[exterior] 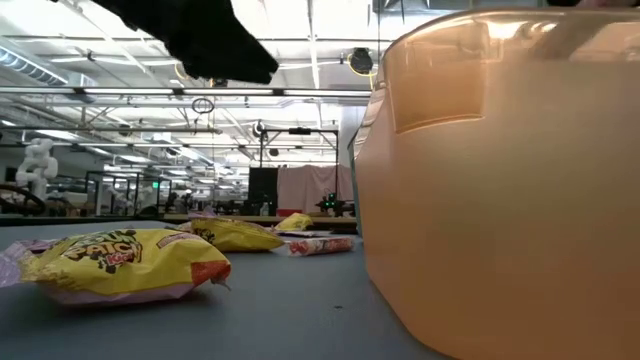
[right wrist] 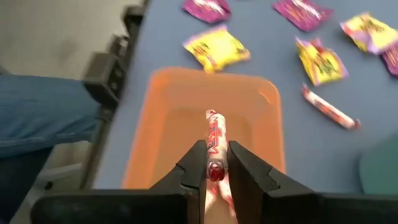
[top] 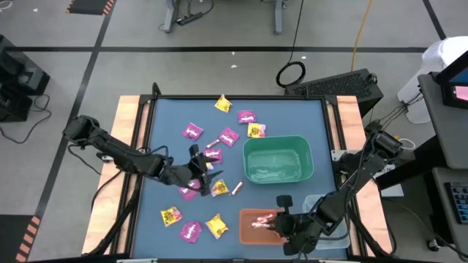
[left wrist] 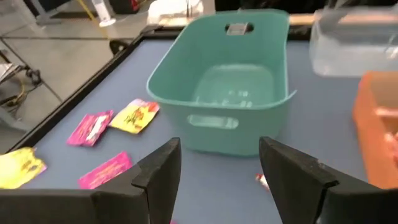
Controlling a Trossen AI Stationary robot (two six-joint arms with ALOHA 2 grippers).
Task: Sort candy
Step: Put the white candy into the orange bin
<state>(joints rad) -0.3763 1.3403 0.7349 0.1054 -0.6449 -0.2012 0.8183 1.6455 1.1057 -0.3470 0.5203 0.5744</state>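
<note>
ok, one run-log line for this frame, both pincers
right pincer: shut on candy stick, over orange bin | left pincer: open, empty, facing green bin | packets loose on table

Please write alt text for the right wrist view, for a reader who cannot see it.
The right gripper holds a pink-white candy stick over the orange bin. Beyond it, yellow and purple candy packets lie on the blue table.

Candy (top: 191, 131) scattered on table (top: 307, 109), green bin (top: 278, 159), orange bin (top: 247, 226)
</note>
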